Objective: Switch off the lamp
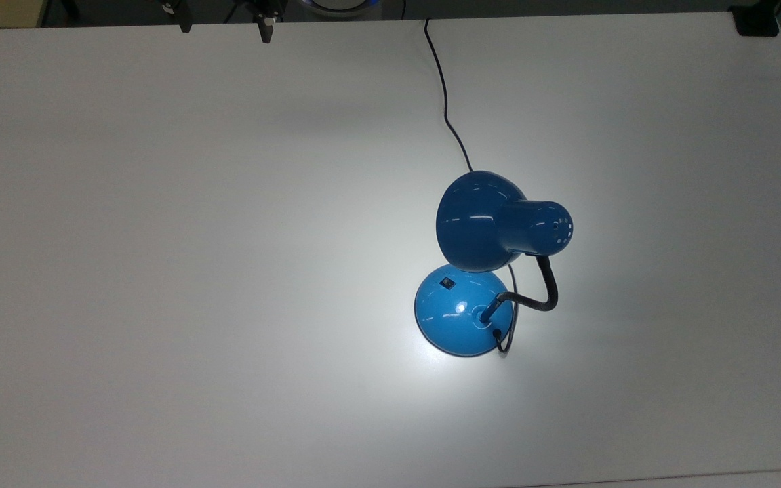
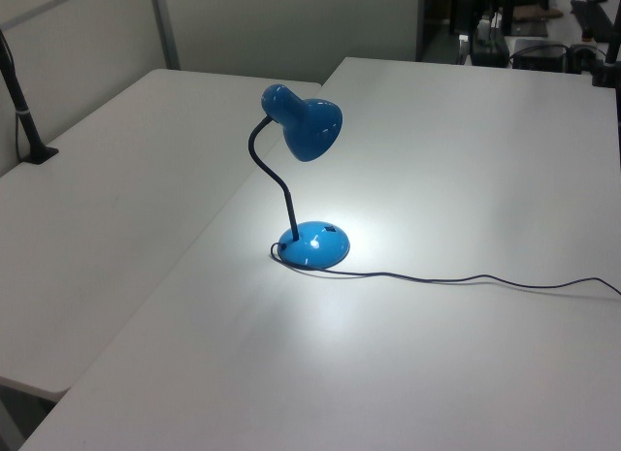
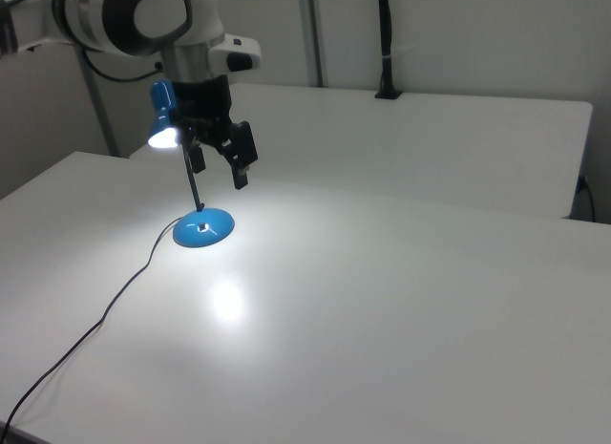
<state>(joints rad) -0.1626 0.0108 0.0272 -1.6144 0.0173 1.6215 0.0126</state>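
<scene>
One lit lamp (image 1: 492, 257) is seen standing on the white table (image 1: 160, 271), well apart from the gripper (image 3: 218, 162) with its fingers spread, which should be lowered with one fingertip pressed squarely on the small black switch (image 1: 447, 282).

White table (image 1: 160, 271); second white table (image 2: 107, 179) just beside; black post (image 3: 385, 43).

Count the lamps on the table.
1. The lamp stands right of the table's centre in the top view, lit, with its cord running to the far edge. The gripper hangs open, not touching it.
</scene>
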